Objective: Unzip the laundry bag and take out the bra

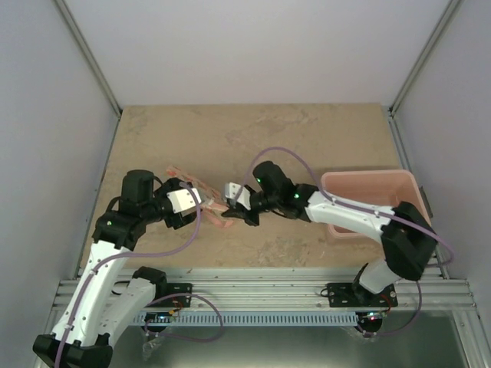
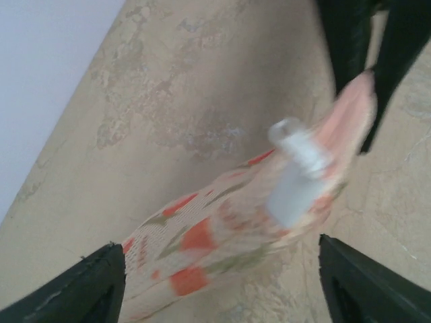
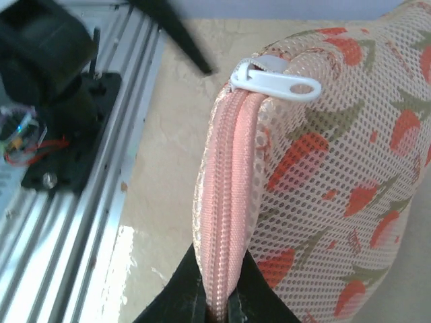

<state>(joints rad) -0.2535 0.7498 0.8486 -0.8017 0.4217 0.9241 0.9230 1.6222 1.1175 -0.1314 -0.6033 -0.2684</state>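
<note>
While the right gripper [image 3: 217, 304] pinches the pink rim [image 3: 225, 202] of the bag [image 3: 337, 168], the left gripper [image 2: 221, 250] (jaws wide, bag between them) should close on the zip pull [image 2: 296, 168] ahead of it.

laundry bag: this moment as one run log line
laundry bag: zipped shut | right hand: shut on its pink zip rim | left hand: open, astride bag | bra: not visible

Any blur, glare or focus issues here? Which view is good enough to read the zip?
Left wrist: motion blur, with the zip pull and the laundry bag print smeared. Right wrist: sharp on the pink zip and mesh, background out of focus, glare on the metal rail; the best view for the zip. Top: even light, soft shadows, bag small between the arms.
</note>
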